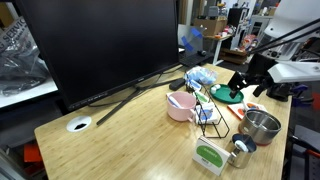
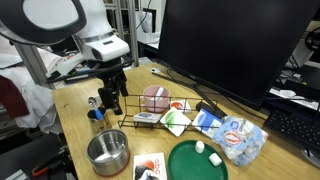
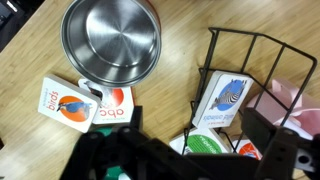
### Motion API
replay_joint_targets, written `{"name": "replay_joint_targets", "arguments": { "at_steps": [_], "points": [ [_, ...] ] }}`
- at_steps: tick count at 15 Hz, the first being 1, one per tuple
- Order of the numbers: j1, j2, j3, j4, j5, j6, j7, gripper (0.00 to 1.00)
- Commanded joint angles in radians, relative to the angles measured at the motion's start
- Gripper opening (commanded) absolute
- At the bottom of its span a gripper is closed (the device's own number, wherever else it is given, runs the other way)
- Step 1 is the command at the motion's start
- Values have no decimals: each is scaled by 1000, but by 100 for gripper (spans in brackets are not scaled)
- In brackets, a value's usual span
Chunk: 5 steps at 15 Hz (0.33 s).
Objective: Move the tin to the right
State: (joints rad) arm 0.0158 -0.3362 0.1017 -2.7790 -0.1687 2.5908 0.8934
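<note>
The tin is a shiny steel pot, upright and empty on the wooden table. It shows at the top left of the wrist view and in both exterior views. My gripper is open and empty. It hangs above the table over the end of the black wire rack, apart from the tin. In an exterior view it is above the green plate.
A small metal cup with a blue object in it stands near the gripper. A pink bowl, picture cards, a green plate and a plastic bag lie around. A large monitor stands behind.
</note>
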Motion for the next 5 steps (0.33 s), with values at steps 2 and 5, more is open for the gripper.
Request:
{"name": "replay_joint_targets", "arguments": {
  "at_steps": [2,5],
  "points": [
    [-30,0,32,-1,19,0,-15,100],
    [-33,12,30,0,18,1,-13,100]
  ]
}}
